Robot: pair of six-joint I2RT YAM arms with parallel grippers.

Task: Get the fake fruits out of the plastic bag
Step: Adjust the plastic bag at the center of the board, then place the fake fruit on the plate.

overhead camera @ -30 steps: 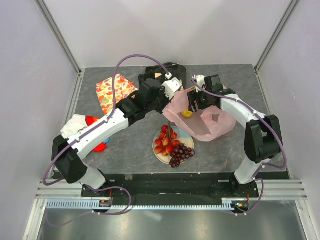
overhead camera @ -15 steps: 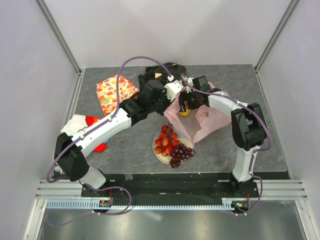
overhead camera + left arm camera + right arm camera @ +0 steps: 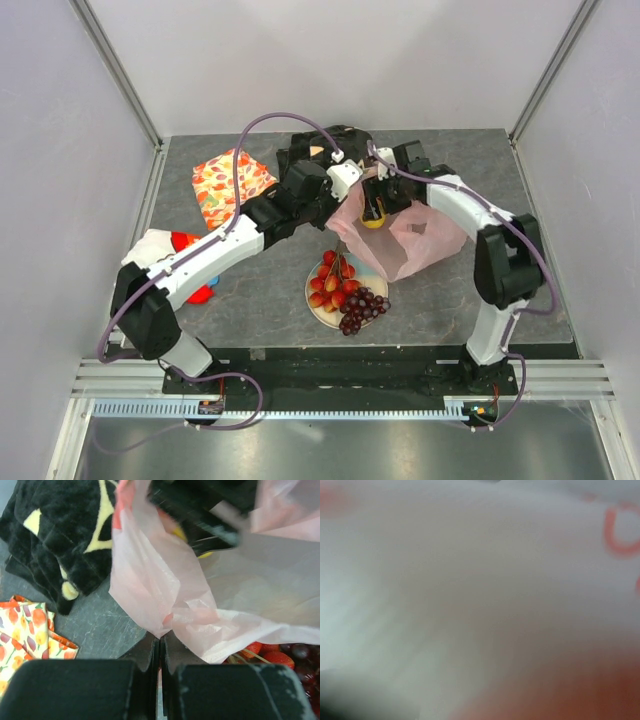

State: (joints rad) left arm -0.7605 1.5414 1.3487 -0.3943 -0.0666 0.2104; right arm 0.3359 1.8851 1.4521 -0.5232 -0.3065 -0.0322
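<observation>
Left gripper (image 3: pixel 160 641): closed on a fold of the bag (image 3: pixel 412 242) at its left rim. It holds the thin plastic up, probably so the mouth gapes and does not fall shut.
Right gripper (image 3: pixel 378 198): reaches down into the bag's mouth from behind. Its own camera shows only blurred plastic, so I cannot tell whether the jaws are open or closed.
Lemon (image 3: pixel 372 221): inside the bag just below the mouth, right at the right gripper's dark fingers (image 3: pixel 200 512). It looks like the only fruit left inside.
Red fruits (image 3: pixel 330 282) and grapes (image 3: pixel 364 308): already out, on the plate (image 3: pixel 309 296) just in front of the bag.
Step in hand: one arm props the bag open while the other works on getting the lemon out.
Edges: the bag's walls crowd close around the right gripper, so loose plastic could be pinched along with the fruit.
Black cloth (image 3: pixel 60 530): just behind the bag's left side, near the held rim.
Orange cloth (image 3: pixel 226 186): well to the bag's left.
Open room: bare table (image 3: pixel 500 180) shows right of the bag. The lift-out path looks freest straight up, then forward to the plate.
</observation>
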